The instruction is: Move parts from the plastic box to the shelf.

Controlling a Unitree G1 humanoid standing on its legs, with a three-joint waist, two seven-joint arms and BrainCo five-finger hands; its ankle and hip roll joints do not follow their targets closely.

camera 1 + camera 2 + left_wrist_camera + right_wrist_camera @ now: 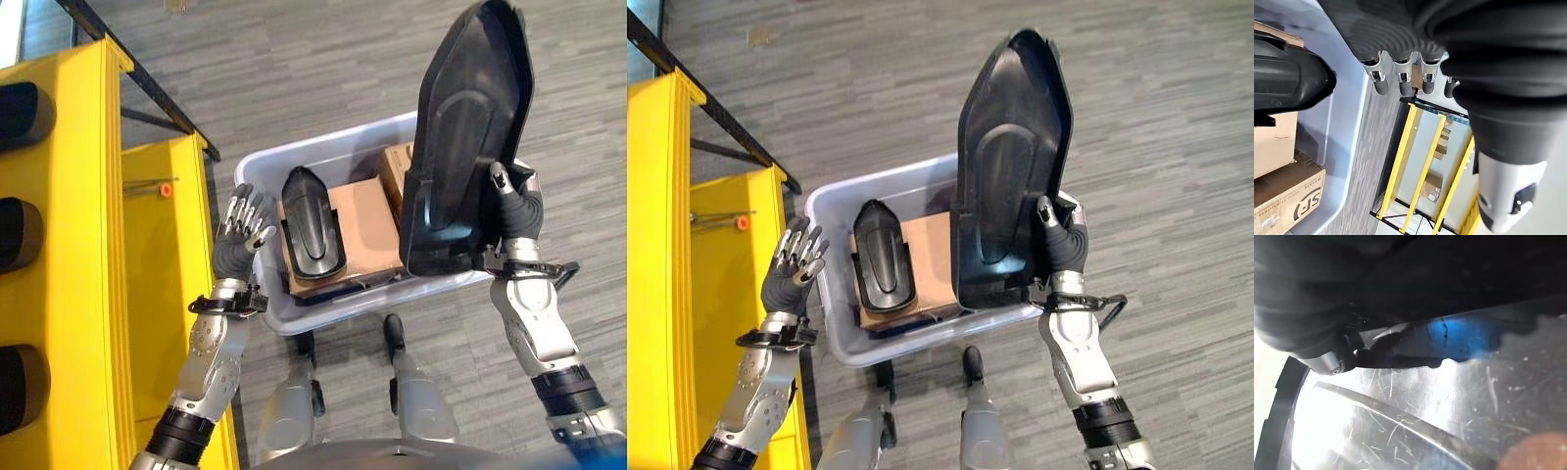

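A large black moulded part [468, 137] stands upright over the right side of the pale plastic box [269, 166]; my right hand [517, 211] is shut on its lower right edge, thumb on its face. In the right wrist view the part's glossy surface [1415, 406] is pressed close against the hand. A smaller black part [312, 227] lies on brown cardboard boxes [364, 220] inside the plastic box. My left hand [243, 227] hangs open, fingers spread, just outside the box's left wall, beside the yellow shelf [73, 255].
The yellow shelf fills the left side, with dark rounded parts [20, 235] lying in it. A black bar [147, 83] runs diagonally across the grey plank floor [313, 59] behind the shelf. A second yellow rack [1420, 166] shows in the left wrist view.
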